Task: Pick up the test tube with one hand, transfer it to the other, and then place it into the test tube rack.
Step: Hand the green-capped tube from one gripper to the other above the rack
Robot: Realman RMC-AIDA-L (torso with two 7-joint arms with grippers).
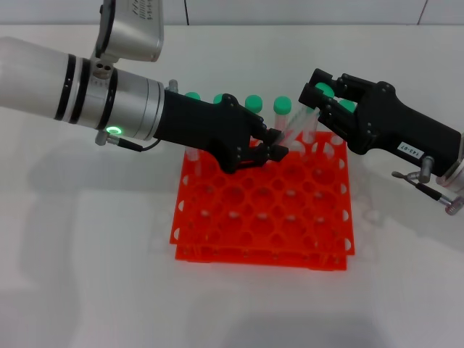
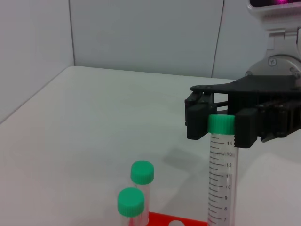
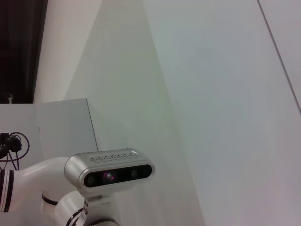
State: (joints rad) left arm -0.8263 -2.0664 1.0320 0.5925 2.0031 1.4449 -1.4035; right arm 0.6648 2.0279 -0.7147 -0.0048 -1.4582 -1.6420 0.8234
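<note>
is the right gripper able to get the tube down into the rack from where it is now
Probably yes. The right gripper holds the test tube at a slant by its green cap over the test tube rack, with open holes below. The left gripper, close beside the tube, could crowd the descent.

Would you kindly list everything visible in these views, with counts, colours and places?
test tube: one, clear with green cap, slanted, cap gripped by the right gripper, lower part between the left gripper's fingers.
other tubes: at least four green caps visible, standing in the rack's far rows; exact count unclear.
test tube rack: one, orange-red, on the table, centre.
table: one, white.
left gripper: black, over the rack's far side.
right gripper: black, white label, above the rack's far right corner.
</note>
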